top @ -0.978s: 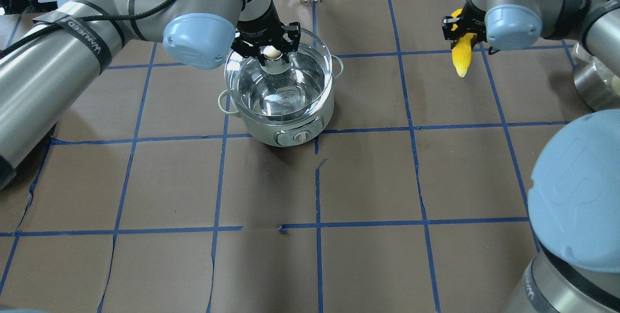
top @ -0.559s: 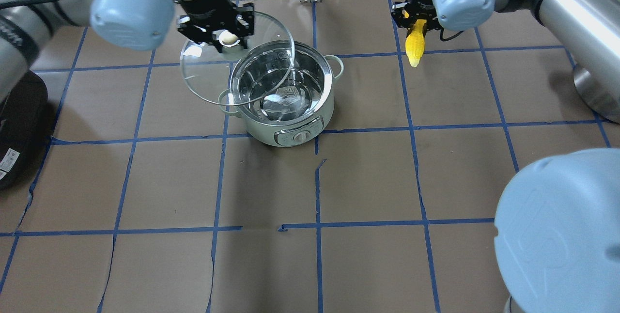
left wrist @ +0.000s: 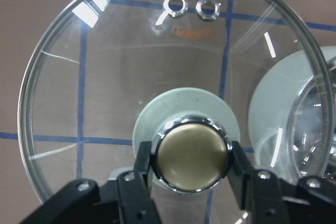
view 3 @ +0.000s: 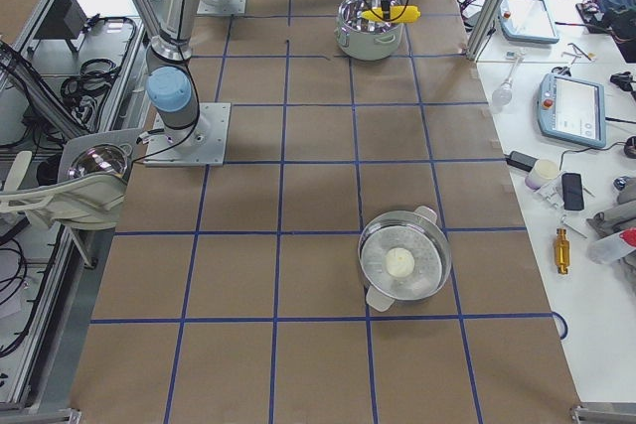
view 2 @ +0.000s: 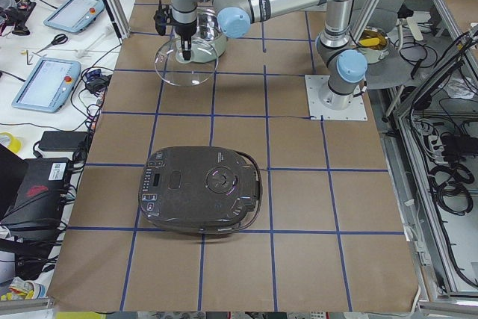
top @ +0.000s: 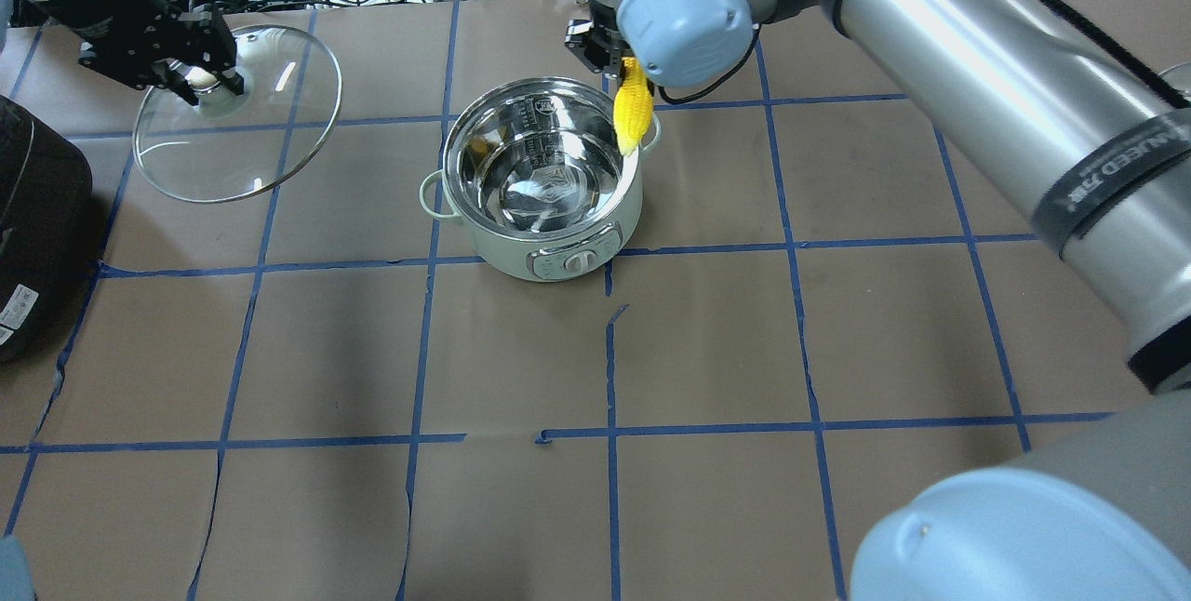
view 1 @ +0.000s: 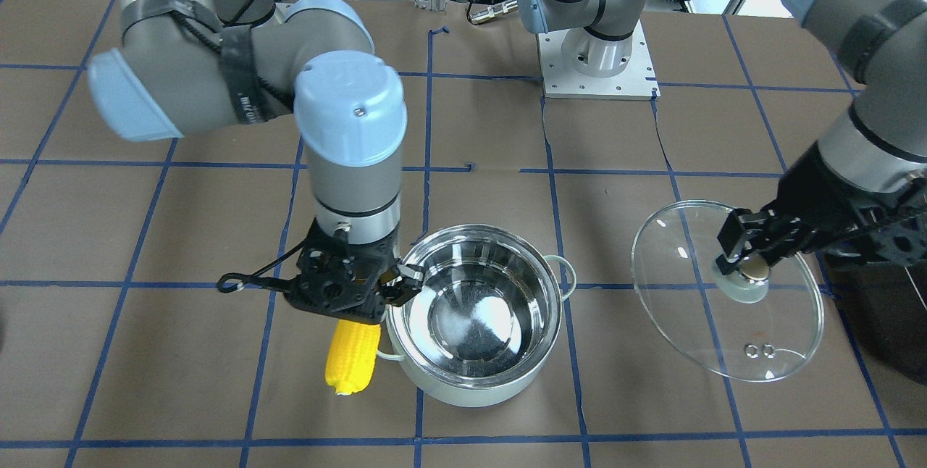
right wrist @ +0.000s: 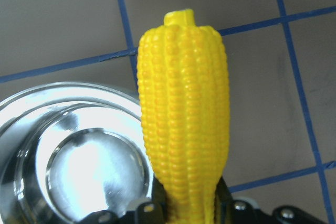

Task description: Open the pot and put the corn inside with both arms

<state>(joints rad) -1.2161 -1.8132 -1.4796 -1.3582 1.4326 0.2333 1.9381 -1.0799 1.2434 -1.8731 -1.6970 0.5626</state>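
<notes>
Right gripper is clamped on the narrow end of the corn, so the cob hangs blunt end down at the lower centre-left of the front-facing view, just beside the rim of the pot and not yet over its bowl; held by one end like this it can, I judge, be carried over the wall and let go without the fingers entering the pot; left gripper is closed around the gold knob of the glass lid, which it holds tilted at the right of that view, well apart from the pot, seemingly to leave the mouth free for the other arm; the pot sits open at lower centre, pale mint outside, bright steel inside, with nothing in it; the corn is bright yellow and plastic-looking, with neat rows of kernels, tapering toward the gripped end and with a small stub on the free end.
</notes>
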